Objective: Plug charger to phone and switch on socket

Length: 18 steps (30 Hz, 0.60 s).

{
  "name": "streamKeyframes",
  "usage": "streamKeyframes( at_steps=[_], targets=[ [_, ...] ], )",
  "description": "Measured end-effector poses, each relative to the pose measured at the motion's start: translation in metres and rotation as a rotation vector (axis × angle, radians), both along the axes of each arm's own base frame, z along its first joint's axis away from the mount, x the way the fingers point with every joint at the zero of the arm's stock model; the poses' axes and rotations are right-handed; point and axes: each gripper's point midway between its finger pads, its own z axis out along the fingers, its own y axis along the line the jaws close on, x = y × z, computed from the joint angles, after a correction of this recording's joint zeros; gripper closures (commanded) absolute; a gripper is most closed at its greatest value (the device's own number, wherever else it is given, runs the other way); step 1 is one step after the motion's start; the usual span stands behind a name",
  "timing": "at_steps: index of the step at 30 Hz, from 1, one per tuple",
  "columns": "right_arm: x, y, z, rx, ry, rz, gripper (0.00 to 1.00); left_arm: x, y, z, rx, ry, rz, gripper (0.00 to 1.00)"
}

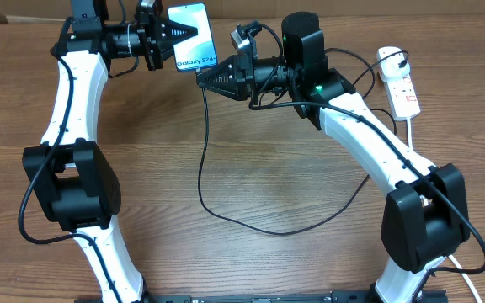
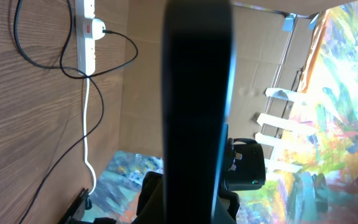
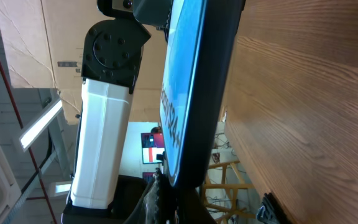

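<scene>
the left gripper [image 1: 178,35] is clamped on the phone [image 1: 196,25], which looks to be held clear of the table. its long axis runs away from the robot, with the "galaxy s24+" end nearest. just at that near end, the right gripper [image 1: 208,78] is pinched shut, apparently on the tip of the charger [image 1: 200,168], whose cable hangs below. the insertion should run along the phone's length. the socket [image 1: 398,80] lies well right of the phone, nearer the right arm.

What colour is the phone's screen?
Light blue; the phone shows best in the overhead view.
</scene>
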Motion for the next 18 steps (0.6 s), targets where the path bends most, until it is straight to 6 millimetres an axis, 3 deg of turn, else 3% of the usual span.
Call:
streamKeyframes(
  at_steps=[18],
  targets=[
    [0.0007, 0.0001, -0.0003, -0.001, 0.0, -0.004, 0.96, -0.0001, -0.0006, 0.0, 0.001, -0.003, -0.001, 0.96]
  ],
)
